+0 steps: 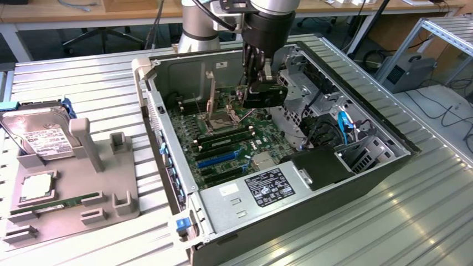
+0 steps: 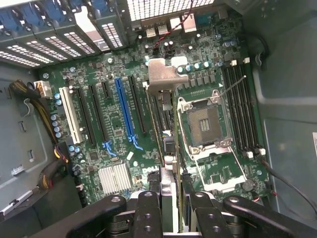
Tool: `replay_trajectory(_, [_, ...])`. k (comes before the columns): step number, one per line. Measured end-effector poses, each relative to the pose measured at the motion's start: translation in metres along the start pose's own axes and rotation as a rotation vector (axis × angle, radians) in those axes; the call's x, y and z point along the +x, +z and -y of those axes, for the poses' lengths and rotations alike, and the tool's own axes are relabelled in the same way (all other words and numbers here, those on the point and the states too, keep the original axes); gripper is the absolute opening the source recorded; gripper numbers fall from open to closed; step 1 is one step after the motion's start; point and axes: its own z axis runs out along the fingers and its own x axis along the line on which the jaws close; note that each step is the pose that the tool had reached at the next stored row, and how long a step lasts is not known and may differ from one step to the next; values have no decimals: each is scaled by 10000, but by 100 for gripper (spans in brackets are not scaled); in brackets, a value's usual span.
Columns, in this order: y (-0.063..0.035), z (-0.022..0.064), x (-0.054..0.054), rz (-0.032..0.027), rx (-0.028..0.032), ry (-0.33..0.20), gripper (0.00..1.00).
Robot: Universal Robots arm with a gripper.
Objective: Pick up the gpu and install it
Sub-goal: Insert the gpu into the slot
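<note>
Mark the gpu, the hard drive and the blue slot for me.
gpu [image 2: 161, 77], wrist view, its silvery end bracket.
hard drive [image 1: 43, 138], exterior view, its white label.
blue slot [image 2: 125, 111], wrist view, middle of its length.

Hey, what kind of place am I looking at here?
Probably a robotics lab or workshop: a robot arm reaches into an open computer case on a ribbed metal bench, with desks behind.
</note>
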Motion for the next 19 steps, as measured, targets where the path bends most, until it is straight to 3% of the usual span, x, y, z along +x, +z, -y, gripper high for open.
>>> replay_trajectory(19, [3, 0, 0, -2, -8, -286, 28])
